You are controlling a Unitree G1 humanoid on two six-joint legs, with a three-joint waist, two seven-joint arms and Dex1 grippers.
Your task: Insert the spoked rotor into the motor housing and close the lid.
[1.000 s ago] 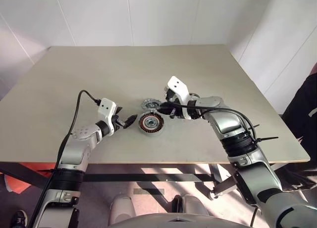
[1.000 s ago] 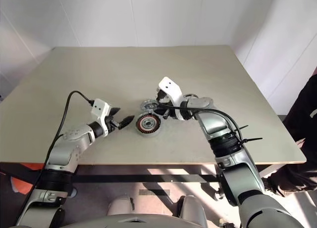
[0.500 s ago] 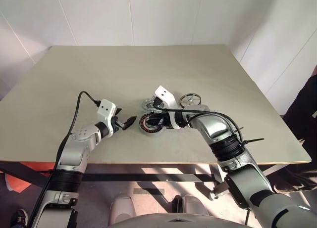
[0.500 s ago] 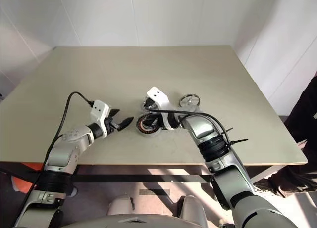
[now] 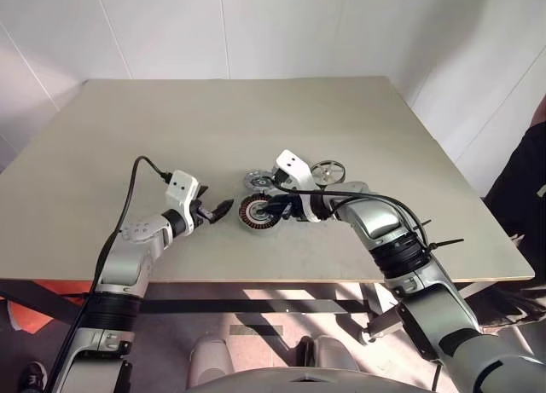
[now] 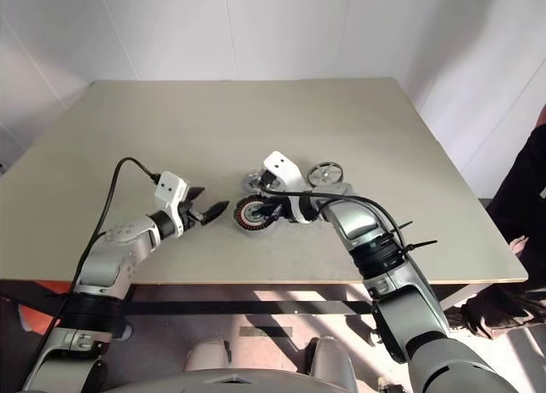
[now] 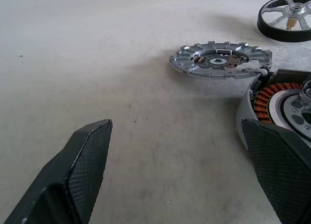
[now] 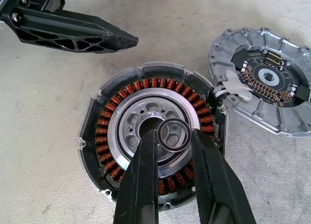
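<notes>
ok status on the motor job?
Left gripper open beside motor housing. Right gripper pinching small ring over hub. Spoked rotor, lid on table.

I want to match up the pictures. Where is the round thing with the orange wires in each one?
Left eye view: motor housing at table centre, below the right pincer.
Right eye view: at table centre.
Left wrist view: at the right edge.
Right wrist view: in the middle.
Shared landmark: the grey lid lying beside it.
</notes>
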